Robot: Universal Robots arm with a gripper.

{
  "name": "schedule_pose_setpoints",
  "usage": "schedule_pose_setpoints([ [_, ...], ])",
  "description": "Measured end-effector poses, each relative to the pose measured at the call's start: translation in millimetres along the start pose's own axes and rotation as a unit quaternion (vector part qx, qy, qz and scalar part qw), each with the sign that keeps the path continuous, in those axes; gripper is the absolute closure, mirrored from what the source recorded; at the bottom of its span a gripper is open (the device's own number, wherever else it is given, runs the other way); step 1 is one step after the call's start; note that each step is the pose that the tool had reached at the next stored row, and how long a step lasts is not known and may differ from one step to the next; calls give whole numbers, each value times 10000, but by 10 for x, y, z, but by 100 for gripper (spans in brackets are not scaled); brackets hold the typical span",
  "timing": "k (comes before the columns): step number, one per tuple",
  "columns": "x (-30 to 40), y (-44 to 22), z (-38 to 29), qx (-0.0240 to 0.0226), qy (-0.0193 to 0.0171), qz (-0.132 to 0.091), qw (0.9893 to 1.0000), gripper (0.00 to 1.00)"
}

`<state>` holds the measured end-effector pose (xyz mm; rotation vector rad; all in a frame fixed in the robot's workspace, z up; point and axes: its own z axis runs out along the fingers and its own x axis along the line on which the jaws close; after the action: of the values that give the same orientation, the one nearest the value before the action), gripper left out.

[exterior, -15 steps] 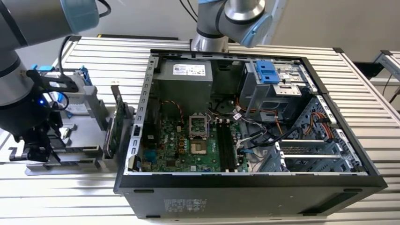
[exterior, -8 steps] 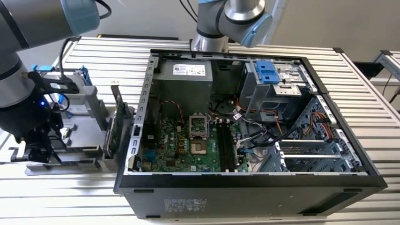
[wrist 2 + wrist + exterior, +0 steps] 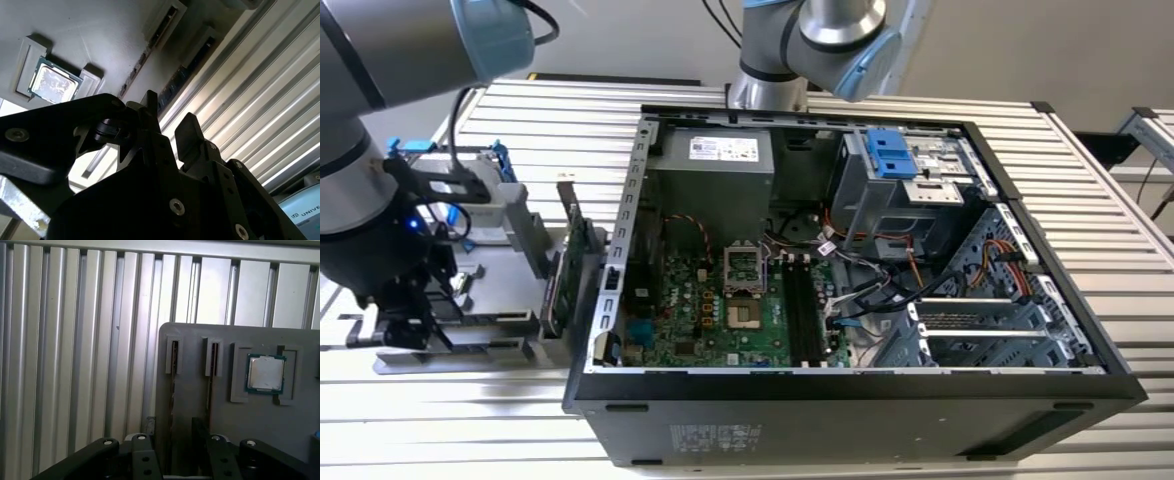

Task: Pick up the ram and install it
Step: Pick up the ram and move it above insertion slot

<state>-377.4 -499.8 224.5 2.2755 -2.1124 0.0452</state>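
A ribbed metal surface [image 3: 1107, 170] carries an open computer case [image 3: 854, 400] laid on its side, its board turned up, probably so parts can go in from above. In the first wrist view a grey rack [image 3: 260, 430] keeps the parts: two sticks on edge in narrow slots. The tool [image 3: 172, 432] hangs released, one finger on each side of the ram [image 3: 173, 357], which stands in the slot farther from the processor [image 3: 266, 373] with its upper edge free for gripping.

white label [image 3: 722, 149] on power supply [image 3: 714, 192], print not legible
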Motion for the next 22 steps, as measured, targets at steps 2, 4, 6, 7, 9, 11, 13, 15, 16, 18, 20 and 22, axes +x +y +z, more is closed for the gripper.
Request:
schedule_pose_setpoints([
  [2, -1, 0, 13, 0, 0, 0, 10000, 0],
  [4, -1, 0, 26, 0, 0, 0, 10000, 0],
  [6, -2, 0, 40, 0, 0, -10, 10000, 0],
  [7, -2, 0, 46, 1, 1, -22, 10000, 0],
  [9, -3, 0, 57, 2, 1, -39, 10000, 0],
  [11, -4, 0, 69, 2, 1, -55, 10000, 0],
  [13, -4, 0, 80, 3, 1, -68, 10000, 0],
  [15, -4, -1, 90, 3, 2, -74, 10000, 0],
  [16, -4, -1, 95, 3, 2, -78, 10000, 0],
  [18, -5, -1, 105, 4, 2, -85, 10000, 0],
  [20, -5, 0, 116, 4, 2, -93, 10000, 0],
  [22, -3, -1, 126, 4, 2, -102, 9999, 0],
])
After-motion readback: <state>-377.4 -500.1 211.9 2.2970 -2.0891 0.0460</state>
